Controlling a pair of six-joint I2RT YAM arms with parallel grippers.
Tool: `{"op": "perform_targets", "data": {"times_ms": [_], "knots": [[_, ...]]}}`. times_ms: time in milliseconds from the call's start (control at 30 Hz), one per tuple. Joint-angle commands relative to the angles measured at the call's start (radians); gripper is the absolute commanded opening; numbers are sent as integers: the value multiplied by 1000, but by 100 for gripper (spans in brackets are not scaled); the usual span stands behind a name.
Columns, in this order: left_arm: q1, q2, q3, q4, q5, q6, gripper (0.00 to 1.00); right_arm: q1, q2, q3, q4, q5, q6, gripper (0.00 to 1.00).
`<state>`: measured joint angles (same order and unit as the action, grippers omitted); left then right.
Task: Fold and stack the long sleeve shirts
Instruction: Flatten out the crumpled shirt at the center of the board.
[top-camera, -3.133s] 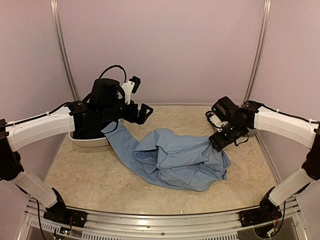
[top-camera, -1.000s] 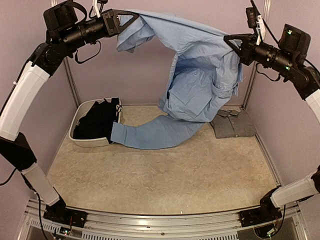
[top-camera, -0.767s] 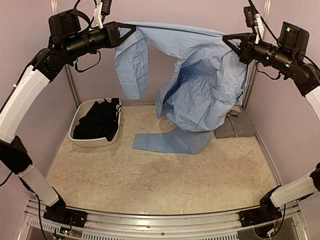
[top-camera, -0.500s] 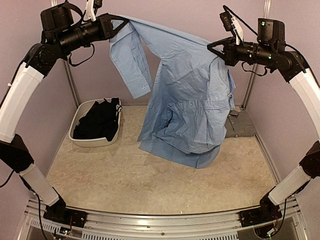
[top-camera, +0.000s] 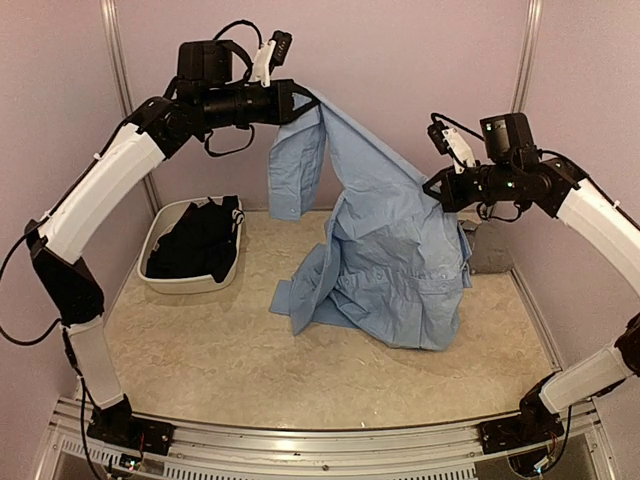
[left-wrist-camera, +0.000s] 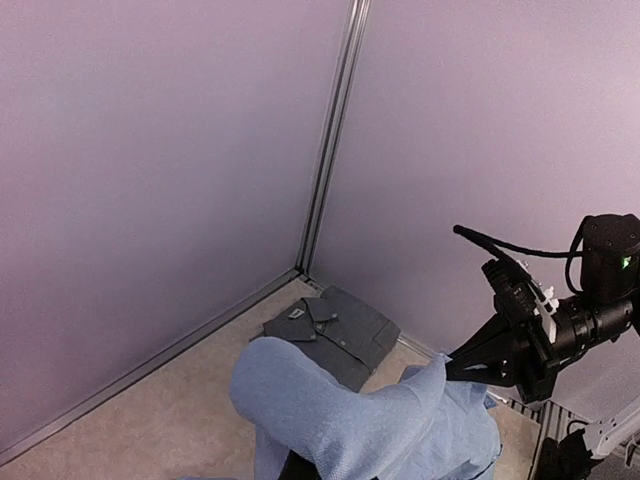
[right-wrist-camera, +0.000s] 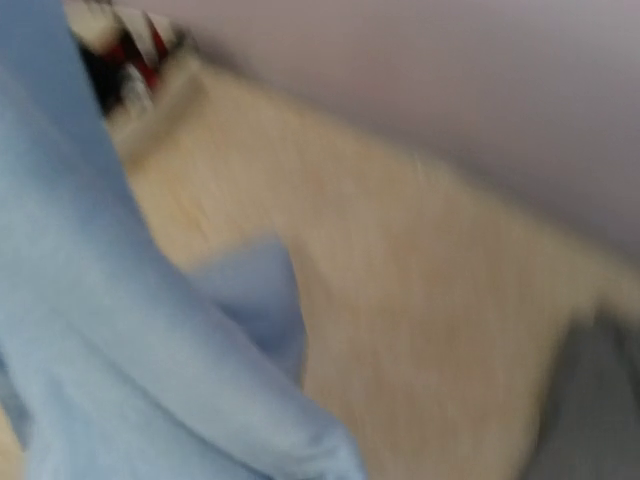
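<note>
A light blue long sleeve shirt (top-camera: 385, 250) hangs between my two grippers, and its lower part rests bunched on the table. My left gripper (top-camera: 305, 103) is shut on its upper edge, high at the back. One sleeve (top-camera: 295, 165) dangles below that gripper. My right gripper (top-camera: 431, 190) is shut on the other side, lower down. In the left wrist view the blue cloth (left-wrist-camera: 370, 410) covers my own fingers. A grey shirt (left-wrist-camera: 335, 328) lies folded in the back right corner (top-camera: 492, 247). A black shirt (top-camera: 195, 240) lies in the tub. The right wrist view is blurred and shows blue cloth (right-wrist-camera: 90, 330).
The white plastic tub (top-camera: 178, 284) stands at the back left by the wall. Lilac walls with metal corner posts (top-camera: 522, 55) close the back and sides. The right arm (left-wrist-camera: 590, 310) shows in the left wrist view.
Both grippers have risen and drawn closer together, the right one lower. The blue shirt has risen with them, and less of its lower part now lies on the table.
</note>
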<state>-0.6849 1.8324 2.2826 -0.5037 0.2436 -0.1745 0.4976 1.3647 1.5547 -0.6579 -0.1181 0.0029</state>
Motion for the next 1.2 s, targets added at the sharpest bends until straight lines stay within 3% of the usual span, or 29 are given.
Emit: {"op": "perform_targets", "data": {"times_ms": [0,167,200,300,467,500,867,1167], "knots": [[-40,44,63,111,18,15,0,-49,-84,-226,-102,198,108,0],[-115,77,61,108,11,65,0,-69,-165,-375,-34,-13,75,0],[-117,84,61,108,19,64,0,-68,-187,-387,-16,-82,55,4],[-124,97,53,103,42,67,0,-68,-248,-404,43,-233,19,30],[-159,101,37,111,86,74,0,-67,-261,-386,76,-329,-34,73],[-166,103,37,110,93,79,0,-66,-257,-378,79,-330,-41,77],[-200,98,35,80,107,112,0,-65,-172,-332,113,-346,-114,79],[-205,95,15,66,101,128,0,-65,-193,-259,114,-267,-167,81]]}}
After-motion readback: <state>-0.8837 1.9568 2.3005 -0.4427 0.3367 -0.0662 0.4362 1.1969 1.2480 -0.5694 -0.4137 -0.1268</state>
